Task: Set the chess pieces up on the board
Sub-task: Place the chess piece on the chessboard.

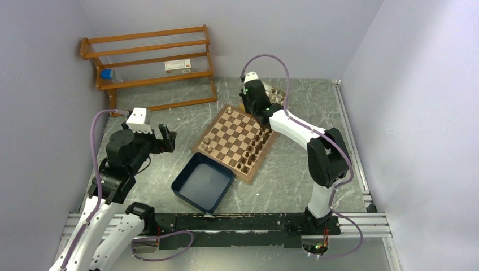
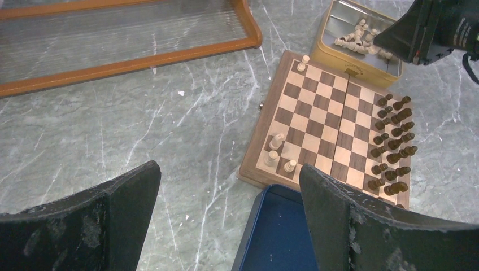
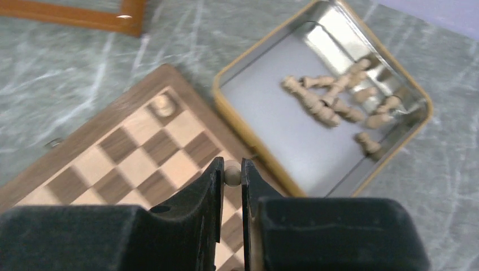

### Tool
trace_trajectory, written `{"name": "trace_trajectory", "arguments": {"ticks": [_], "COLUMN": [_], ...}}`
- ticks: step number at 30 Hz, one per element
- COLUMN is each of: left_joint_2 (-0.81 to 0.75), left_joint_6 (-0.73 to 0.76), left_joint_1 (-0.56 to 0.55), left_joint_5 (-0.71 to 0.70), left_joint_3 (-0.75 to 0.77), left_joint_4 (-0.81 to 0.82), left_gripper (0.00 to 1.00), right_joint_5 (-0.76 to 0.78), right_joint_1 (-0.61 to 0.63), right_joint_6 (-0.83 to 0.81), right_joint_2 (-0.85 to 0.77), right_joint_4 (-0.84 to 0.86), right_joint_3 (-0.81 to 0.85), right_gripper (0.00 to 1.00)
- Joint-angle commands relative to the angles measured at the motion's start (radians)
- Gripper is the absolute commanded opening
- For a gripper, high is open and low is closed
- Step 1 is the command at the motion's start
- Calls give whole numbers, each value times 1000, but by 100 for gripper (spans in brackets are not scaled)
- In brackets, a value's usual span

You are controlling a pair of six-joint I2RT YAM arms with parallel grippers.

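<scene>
The board (image 1: 236,141) lies at an angle in the middle of the table. Dark pieces (image 2: 392,144) fill its right side in two rows. Three light pieces (image 2: 278,153) stand near its near-left corner, and one light piece (image 2: 304,62) stands at the far corner. My right gripper (image 3: 231,172) is shut on the round head of a light piece (image 3: 232,172), above the board's far edge beside the tin. My left gripper (image 2: 229,195) hangs wide open and holds nothing, left of the board above the table and tray edge.
A gold-rimmed metal tin (image 3: 325,99) with several light pieces lying in it sits just beyond the board's far corner. A navy blue tray (image 1: 202,182) sits against the board's near edge. A wooden rack (image 1: 149,62) stands at the back left.
</scene>
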Motion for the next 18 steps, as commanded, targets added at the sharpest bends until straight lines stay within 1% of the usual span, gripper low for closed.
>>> {"name": "trace_trajectory", "arguments": {"ticks": [1, 8, 11, 14, 18], "left_joint_2": [-12, -16, -15, -15, -15], "left_joint_6": [1, 0, 1, 0, 1], "left_joint_1": [7, 7, 7, 7, 7], "left_joint_5": [12, 7, 7, 7, 6], "left_joint_3": [1, 1, 1, 3, 4], "left_joint_4": [14, 12, 12, 12, 10], "left_gripper": [97, 97, 97, 97, 97], "right_joint_5": [-21, -44, -62, -69, -61], "right_joint_1": [79, 200, 242, 275, 315], "right_joint_6": [34, 45, 62, 75, 70], "right_joint_2": [-66, -91, -92, -79, -45], "right_joint_4": [62, 88, 143, 193, 214], "right_joint_3": [-62, -124, -164, -199, -210], "right_gripper": [14, 14, 14, 15, 14]}}
